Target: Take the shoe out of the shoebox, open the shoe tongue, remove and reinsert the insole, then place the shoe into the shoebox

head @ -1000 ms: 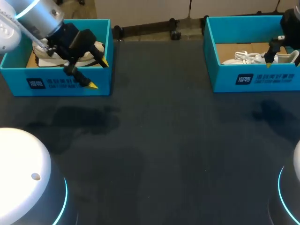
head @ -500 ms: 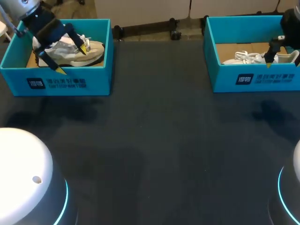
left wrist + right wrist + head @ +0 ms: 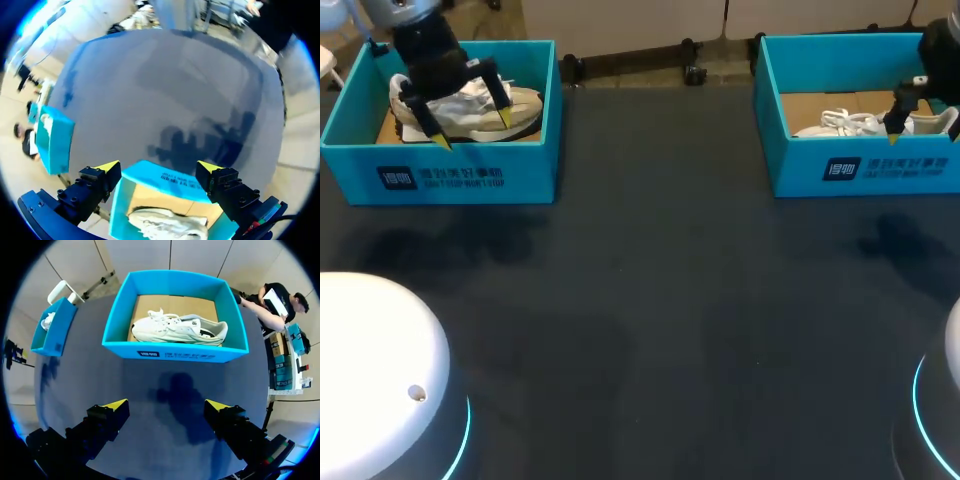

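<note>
A beige and white shoe lies in the teal left shoebox. My left gripper hangs open just above it, its yellow tips spread along the length of the shoe. In the left wrist view the left gripper stands over the left shoebox's front wall, with the shoe under it, untouched. A white shoe lies in the right shoebox. My right gripper is open and empty, high above the table in front of the right shoebox and its white shoe.
The dark table runs between the two boxes. Both boxes stand near the table's far edge. From the right wrist view the left shoebox shows far off to the side; from the left wrist view the right shoebox does.
My left arm has swung back from the left box's front wall to above the shoe, turning its open gripper. The right arm has stayed still.
</note>
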### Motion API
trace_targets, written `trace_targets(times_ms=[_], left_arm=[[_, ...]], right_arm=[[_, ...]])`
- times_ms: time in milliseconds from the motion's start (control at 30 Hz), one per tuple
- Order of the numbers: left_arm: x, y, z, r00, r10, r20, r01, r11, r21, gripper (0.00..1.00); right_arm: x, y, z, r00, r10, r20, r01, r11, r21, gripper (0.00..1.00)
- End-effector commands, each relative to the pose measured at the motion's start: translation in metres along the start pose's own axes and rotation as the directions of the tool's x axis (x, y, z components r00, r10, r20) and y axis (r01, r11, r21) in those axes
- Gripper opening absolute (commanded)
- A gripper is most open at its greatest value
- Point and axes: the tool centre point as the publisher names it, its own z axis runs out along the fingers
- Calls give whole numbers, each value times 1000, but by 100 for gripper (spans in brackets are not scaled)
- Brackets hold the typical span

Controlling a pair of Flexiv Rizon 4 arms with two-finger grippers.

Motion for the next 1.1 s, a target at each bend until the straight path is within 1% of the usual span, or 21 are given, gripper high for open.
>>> trace_targets(times_ms=[33,67,133,167,333,367,533,567,733,767,833,867,900,967,1000,1100], left_arm=[[-2,-4,-2,1000,5,-30,-6,1000,-9,100],[-2,-4,-2,999,22,-26,-23,999,-41,100],[1,0,-3,997,80,-17,-81,994,-74,100],[2,6,-5,996,88,8,-87,993,-84,100],[5,27,-15,983,184,22,-179,975,-130,100],[6,35,-17,976,216,26,-209,967,-146,100],[14,59,-24,948,318,8,-313,936,-162,100],[17,65,-28,933,359,4,-353,920,-168,100],[31,90,-38,912,411,1,-406,900,-157,100],[37,98,-40,905,425,-20,-422,892,-165,100],[42,105,-41,899,438,-28,-436,883,-172,100],[46,112,-42,896,443,-29,-442,882,-166,100],[53,124,-42,897,441,-46,-442,881,-170,100],[57,130,-41,892,448,-54,-450,877,-168,100],[66,145,-41,892,446,-77,-453,875,-171,100],[77,163,-42,886,453,-98,-464,869,-172,100]], right_arm=[[0,-1,0,1000,0,-1,0,1000,-2,100],[0,-1,0,1000,0,-1,0,1000,-2,100],[0,-1,0,1000,0,-1,0,1000,-2,100],[0,-1,0,1000,0,-1,0,1000,-2,100],[0,-1,0,1000,0,-1,0,1000,-2,100],[0,-1,0,1000,0,-1,0,1000,-2,100],[0,-1,0,1000,0,-1,0,1000,-2,100],[0,-1,0,1000,0,-1,0,1000,-2,100],[0,-1,0,1000,0,-1,0,1000,-2,100],[0,-1,0,1000,0,-1,0,1000,-2,100],[0,-1,0,1000,0,-1,0,1000,-2,100],[0,-1,0,1000,0,-1,0,1000,-2,100],[0,-1,0,1000,0,-1,0,1000,-2,100],[0,-1,0,1000,0,-1,0,1000,-2,100],[0,-1,0,1000,0,-1,0,1000,-2,100],[0,-1,0,1000,0,-1,0,1000,-2,100]])
